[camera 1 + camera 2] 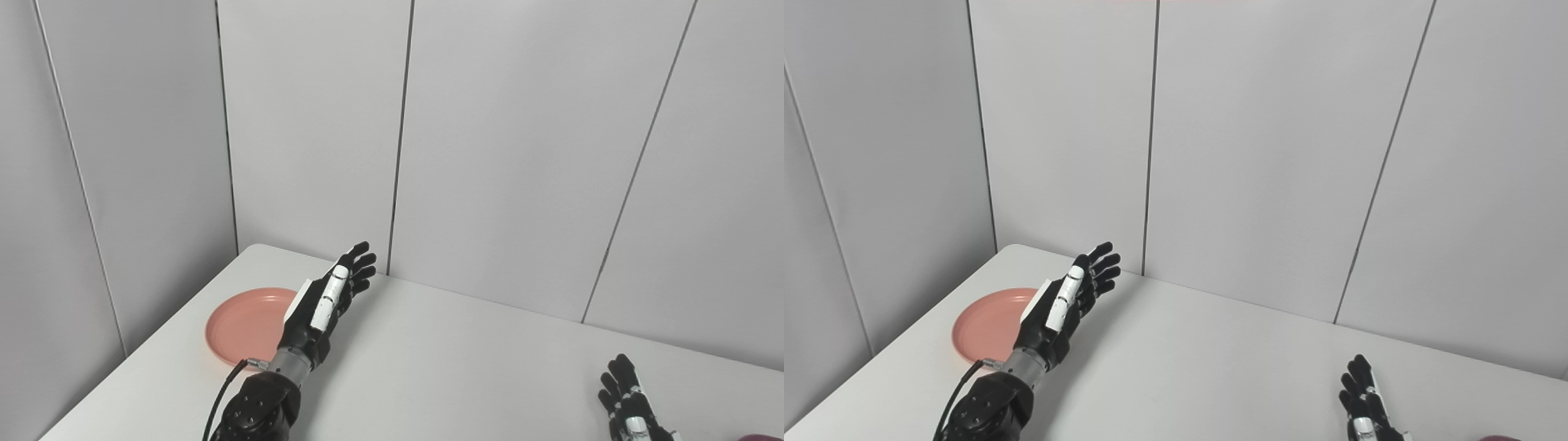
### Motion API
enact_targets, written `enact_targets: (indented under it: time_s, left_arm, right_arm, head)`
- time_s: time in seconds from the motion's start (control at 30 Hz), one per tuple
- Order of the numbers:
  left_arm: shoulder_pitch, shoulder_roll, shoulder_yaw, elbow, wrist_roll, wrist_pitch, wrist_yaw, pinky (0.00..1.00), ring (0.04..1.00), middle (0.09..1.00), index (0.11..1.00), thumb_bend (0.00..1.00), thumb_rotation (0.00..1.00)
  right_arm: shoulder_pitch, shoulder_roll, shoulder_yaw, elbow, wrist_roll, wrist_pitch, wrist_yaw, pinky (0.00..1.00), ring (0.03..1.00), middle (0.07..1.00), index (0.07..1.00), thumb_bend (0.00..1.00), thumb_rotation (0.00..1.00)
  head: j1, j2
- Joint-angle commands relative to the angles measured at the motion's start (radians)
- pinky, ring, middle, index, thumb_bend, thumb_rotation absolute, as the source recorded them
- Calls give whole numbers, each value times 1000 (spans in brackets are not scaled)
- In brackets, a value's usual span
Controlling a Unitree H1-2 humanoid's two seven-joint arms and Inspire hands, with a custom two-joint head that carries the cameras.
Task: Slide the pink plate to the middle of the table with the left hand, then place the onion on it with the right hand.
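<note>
Surface (465,367): white, with a rounded far-left corner, set against pale grey wall panels (520,153) split by thin dark seams.

Plate (245,321): pink, round, shallow-rimmed. Lies flat near the left edge of the surface, toward the far-left corner and well away from the middle. Its right side is hidden behind the left hand.

Left hand (327,300): black with white plates on the back and along one finger. Comes in from the bottom edge on a dark forearm with a silver wrist ring and a black cable (223,392) trailing beside it. It is raised at the right edge of the plate, turned edge-on, fingers (361,263) stretched out and a little apart, pointing toward the back wall. It holds nothing. Whether it touches the plate's rim I cannot tell from here.

Right hand (631,401): black with white plates, low in the right corner of the view, cut by the bottom edge. Fingers point up and spread, nothing in them. It is well apart from the plate and the left hand.

Onion (759,437): only a sliver of a rounded purple-pink shape shows at the bottom-right corner, just beside the right hand; too little is visible to describe it further.
</note>
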Motion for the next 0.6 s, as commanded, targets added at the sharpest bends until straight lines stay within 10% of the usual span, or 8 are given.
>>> enact_targets:
  time_s: [0.0, 0.57]
  left_arm:
    - [-66, 35, 16, 13, 11, -50, 6, 901, 893, 891, 868, 578, 1000]
    - [-229, 229, 155, 269, -53, -95, -14, 837, 854, 857, 841, 560, 1000]
  right_arm:
    - [47, -14, -9, 43, 10, -21, 19, 1000, 1000, 1000, 1000, 487, 821]
    - [48, -32, -18, 49, 19, -57, 35, 1000, 1000, 1000, 1000, 496, 841]
  head:
    - [4, 5]
    - [34, 28]
